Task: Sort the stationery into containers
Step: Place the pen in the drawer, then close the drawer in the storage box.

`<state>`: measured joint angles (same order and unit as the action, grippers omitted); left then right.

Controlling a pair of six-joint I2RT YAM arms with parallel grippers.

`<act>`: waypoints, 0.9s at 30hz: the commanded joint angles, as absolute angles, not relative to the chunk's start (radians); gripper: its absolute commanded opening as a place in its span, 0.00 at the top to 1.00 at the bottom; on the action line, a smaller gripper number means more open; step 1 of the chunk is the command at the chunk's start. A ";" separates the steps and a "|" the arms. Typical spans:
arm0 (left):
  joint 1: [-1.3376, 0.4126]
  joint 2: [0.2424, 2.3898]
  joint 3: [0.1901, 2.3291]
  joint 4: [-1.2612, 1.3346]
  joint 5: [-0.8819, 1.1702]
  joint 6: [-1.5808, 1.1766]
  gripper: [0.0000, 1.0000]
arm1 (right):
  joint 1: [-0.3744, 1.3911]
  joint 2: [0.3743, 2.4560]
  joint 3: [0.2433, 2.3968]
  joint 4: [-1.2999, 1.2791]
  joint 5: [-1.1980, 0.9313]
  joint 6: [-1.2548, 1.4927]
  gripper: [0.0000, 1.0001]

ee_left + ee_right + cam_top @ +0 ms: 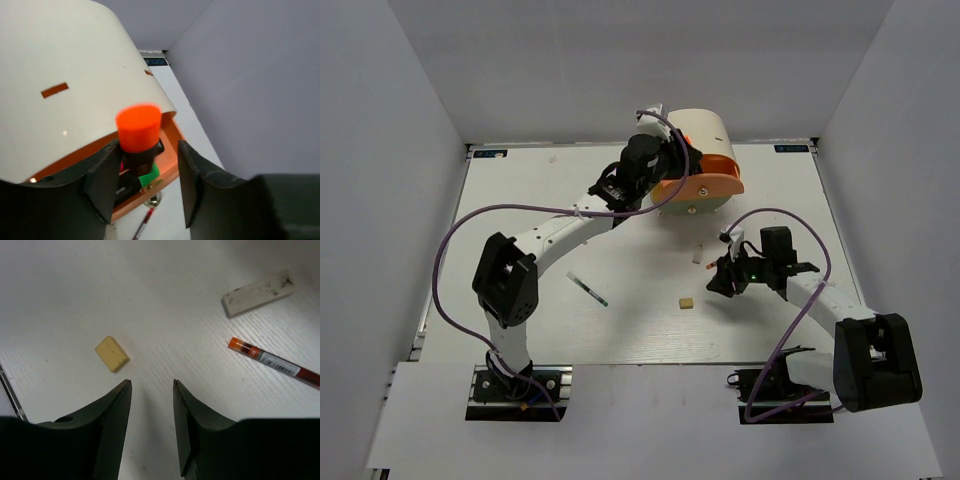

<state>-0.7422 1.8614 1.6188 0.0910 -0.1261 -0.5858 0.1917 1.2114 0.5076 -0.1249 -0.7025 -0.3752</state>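
Observation:
The cream drum organiser [702,128] stands at the back, its orange drawer [700,187] pulled out. My left gripper [670,165] hangs over that drawer, jaws open. An orange-ended highlighter [138,131] stands between the fingers, against the left one and apart from the right one. A green end [149,175] and a pink end lie in the drawer [170,150]. My right gripper [151,385] is open and empty, low over the table. Just ahead of it lie a tan eraser [112,353], a whitish eraser [257,293] and a thin red-tipped pen [275,362].
A white pen with a green tip [588,290] lies left of centre on the table. The tan eraser [686,303] sits near the middle front. The red-tipped pen [142,225] lies on the table below the drawer's knob [154,200]. Grey walls surround the table.

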 commanded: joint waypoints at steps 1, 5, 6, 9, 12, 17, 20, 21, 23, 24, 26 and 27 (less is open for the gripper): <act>-0.749 1.829 1.649 0.089 -0.100 -0.565 0.40 | 0.193 1.213 0.603 -0.081 -0.724 -0.341 0.55; -0.749 1.807 1.660 0.098 -0.100 -0.554 0.28 | 0.189 1.195 0.641 0.059 -0.733 -0.243 0.67; -0.749 1.795 1.660 0.098 -0.100 -0.554 0.28 | 0.189 1.184 0.643 0.084 -0.730 -0.198 0.73; -0.749 1.747 1.651 0.098 -0.126 -0.554 0.25 | 0.189 1.174 0.658 0.201 -0.703 -0.068 0.80; -0.749 1.680 1.597 0.098 -0.166 -0.554 0.20 | 0.189 1.189 0.689 0.280 -0.663 0.047 0.81; -0.724 1.465 1.361 0.049 -0.213 -0.629 0.00 | 0.189 1.278 0.778 0.336 -0.580 0.182 0.81; -0.724 1.306 1.189 -0.001 -0.250 -0.689 0.00 | 0.189 1.313 0.827 0.373 -0.560 0.216 0.81; -0.724 1.229 1.102 -0.015 -0.250 -0.730 0.00 | 0.189 1.321 0.854 0.380 -0.549 0.222 0.81; -0.724 1.160 1.016 -0.063 -0.271 -0.777 0.00 | 0.187 1.341 0.871 0.394 -0.522 0.229 0.81; -0.724 1.129 0.944 -0.086 -0.272 -0.840 0.00 | 0.189 1.354 0.899 0.391 -0.505 0.229 0.83; -0.724 1.053 0.885 -0.179 -0.295 -0.917 0.00 | 0.184 1.376 0.913 0.385 -0.474 0.230 0.83; -0.724 1.033 0.837 -0.211 -0.310 -0.949 0.00 | 0.186 1.385 0.931 0.380 -0.463 0.226 0.83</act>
